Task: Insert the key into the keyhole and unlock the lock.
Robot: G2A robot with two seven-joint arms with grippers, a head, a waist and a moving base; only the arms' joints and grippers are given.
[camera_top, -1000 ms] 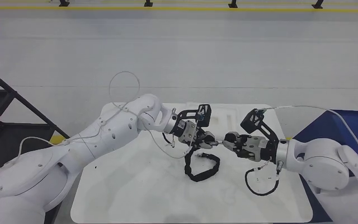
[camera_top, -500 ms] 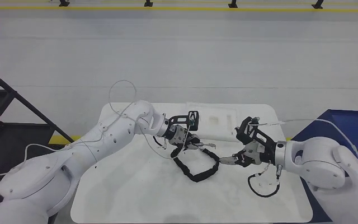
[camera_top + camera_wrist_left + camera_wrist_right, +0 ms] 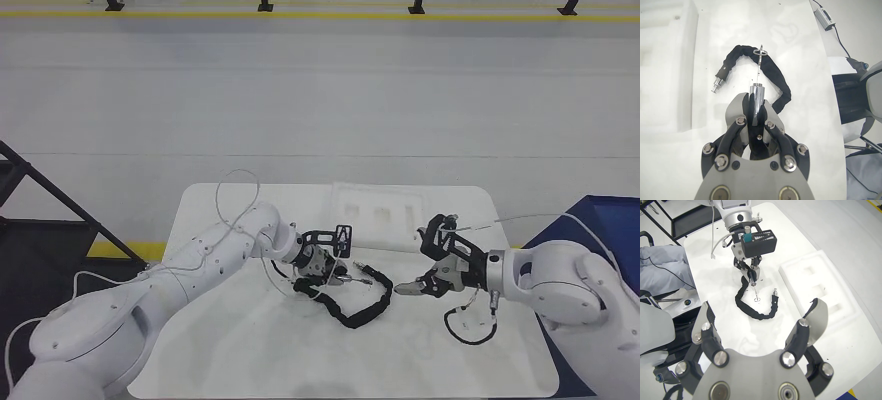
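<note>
My left gripper [image 3: 755,100] is opening around the chrome lock cylinder [image 3: 757,94] of a black fabric-sleeved cable lock [image 3: 772,66]. The key [image 3: 759,62] sticks out of the cylinder's keyhole, its ring [image 3: 760,52] at the far end. The cable's pin end [image 3: 716,87] lies loose on the white table, apart from the cylinder. In the top view the left gripper [image 3: 325,275] sits low at the table's middle, the cable [image 3: 355,310] curling in front of it. My right gripper [image 3: 412,288] stands open to the right of the key [image 3: 755,292], holding nothing.
A white foam tray [image 3: 380,215] with recesses lies at the back of the table [image 3: 250,340]. A black metal frame [image 3: 40,195] stands off the left side and a blue surface [image 3: 600,215] off the right. Grey cloth [image 3: 662,270] hangs beside the table.
The grippers met at the key a second ago; the right one has since opened. The left arm sank toward the table, and the cable loop now lies opened out.
</note>
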